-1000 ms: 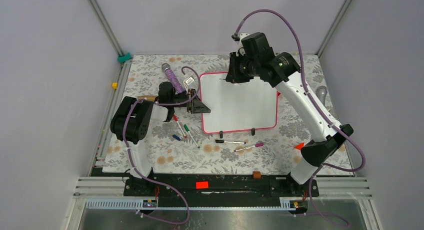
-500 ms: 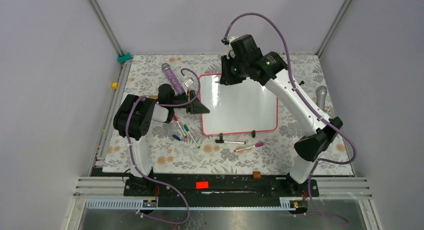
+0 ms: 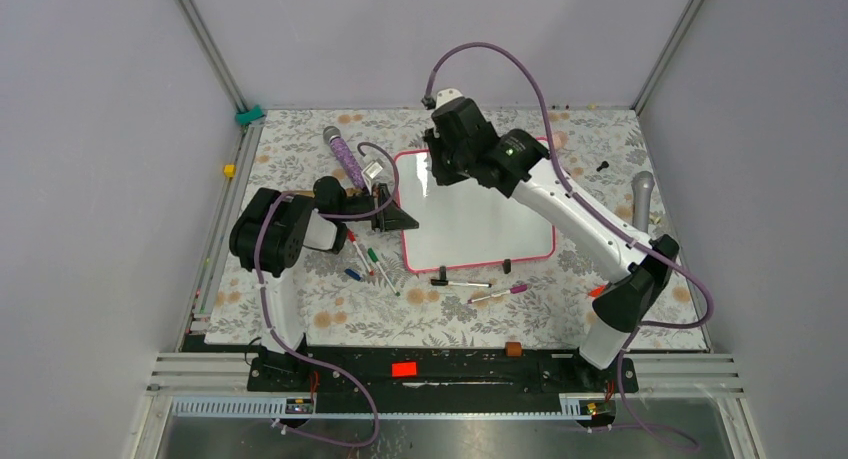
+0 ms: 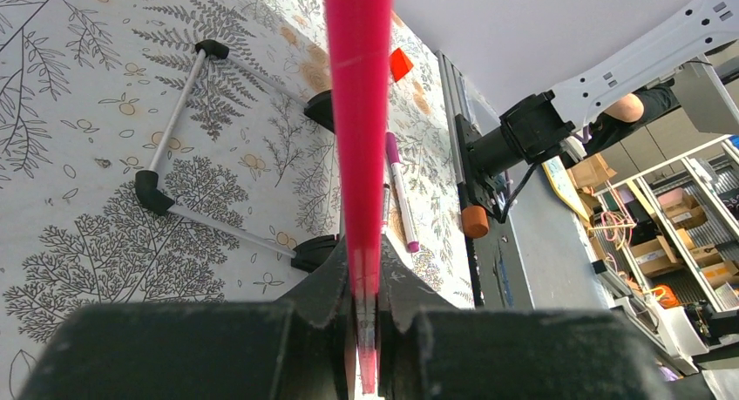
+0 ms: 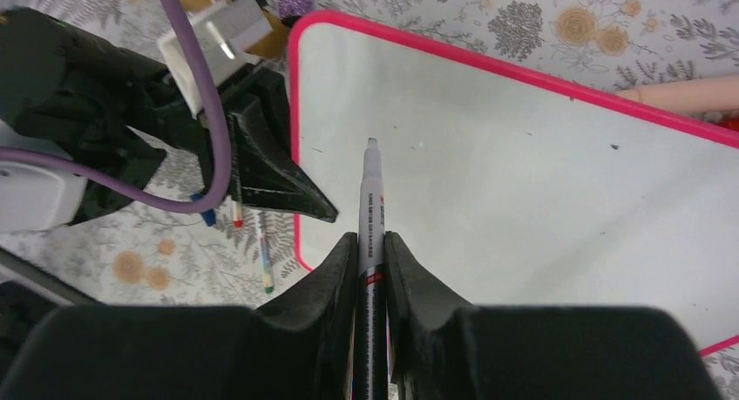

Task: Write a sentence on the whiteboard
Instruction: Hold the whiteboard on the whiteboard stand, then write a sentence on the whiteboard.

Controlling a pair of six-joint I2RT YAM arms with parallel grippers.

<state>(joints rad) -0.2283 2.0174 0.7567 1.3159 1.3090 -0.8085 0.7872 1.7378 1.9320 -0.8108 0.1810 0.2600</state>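
Note:
The whiteboard (image 3: pixel 480 214), glossy white with a pink-red rim, is held above the floral cloth in the middle of the table. My left gripper (image 3: pixel 402 219) is shut on its left rim. In the left wrist view the rim (image 4: pixel 357 112) runs straight up from the closed jaws (image 4: pixel 366 287). My right gripper (image 3: pixel 440 167) is above the board's top left corner, shut on a grey marker (image 5: pixel 369 204). The marker's tip points at the board (image 5: pixel 523 173) near its left edge. The tip does not touch the board. The board shows only a few tiny specks.
Loose markers lie in front of the board: a black-capped one (image 3: pixel 460 282), a purple one (image 3: pixel 497 293), and red and green ones (image 3: pixel 368 256) by my left gripper. A purple microphone (image 3: pixel 345 156) lies at the back left and a grey one (image 3: pixel 641 189) at the right.
My right arm has moved a little left along the board's far edge, carrying the marker nearer the top left corner. My left gripper has just closed on the rim.

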